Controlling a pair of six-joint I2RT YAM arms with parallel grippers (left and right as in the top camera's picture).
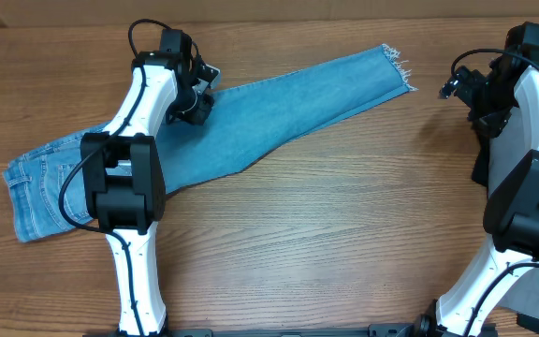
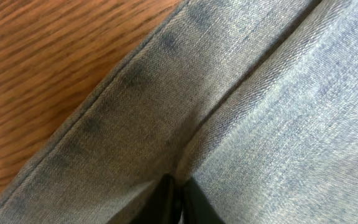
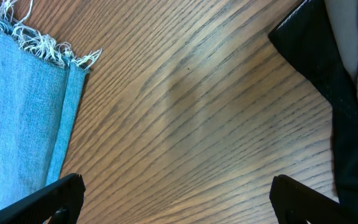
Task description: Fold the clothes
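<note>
**A:** Overhead first. Where are the jeans (image 1: 279, 103)?

**B:** Flat on the worktop (image 1: 344, 243), lying diag. Waist end is nr the left edge. Legs lie together and run twd the far edge. The frayed hem (image 1: 396, 67) ends right of centre, just short of that edge.

**A:** L gripper?

**B:** L gripper (image 1: 197, 103) is down on the far-side edge of the legs, approx midway btw waist and hem. Left wrist cam shows its fingers (image 2: 166, 202) pinched tight on a ridge of denim (image 2: 260, 112), w/ the cloth puckering up into them. So it's closed on the jeans. Bare wood shows beside the seam.

**A:** And the R one?

**B:** R gripper (image 1: 449, 86) sits over bare wood twd the far right corner, apart from the hem. Right wrist cam has both fingers (image 3: 61, 199) spread wide w/ nothing btw them but woodgrain. The hem (image 3: 42, 46) is at that view's left side, white threads loose, clear of the fingers.
</note>
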